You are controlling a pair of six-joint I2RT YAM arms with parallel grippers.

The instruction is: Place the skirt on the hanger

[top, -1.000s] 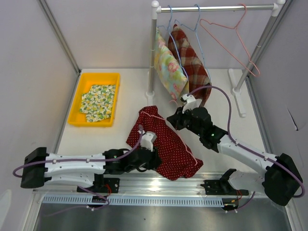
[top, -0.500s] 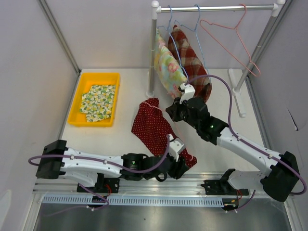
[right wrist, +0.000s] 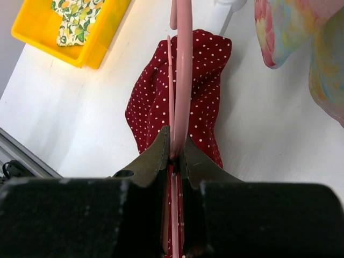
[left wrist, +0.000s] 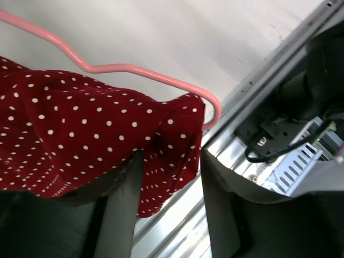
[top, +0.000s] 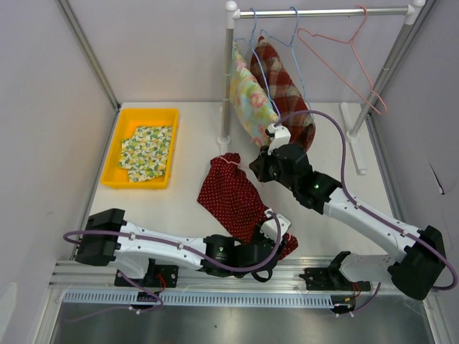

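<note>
Meanwhile, yellow bin [top: 117, 157] holds floral cloth [top: 146, 152]; right claw [right wrist: 174, 152] clamps pink hanger [right wrist: 181, 70], left claw [left wrist: 167, 177] is open around skirt's edge.

— What sort of place is this?
— A robot lab test cell: plain grey panel walls [top: 158, 50], an aluminium rail [top: 215, 276] behind the grippers, a white pipe garment rack [top: 323, 12] beyond the right gripper [top: 259, 161].

— What's on the white counter [top: 179, 201]?
— A yellow tray [top: 140, 115] at the far left, the red polka-dot skirt [top: 233, 197] mid-counter, and the garment rack's white foot [top: 355, 140] at right.
</note>
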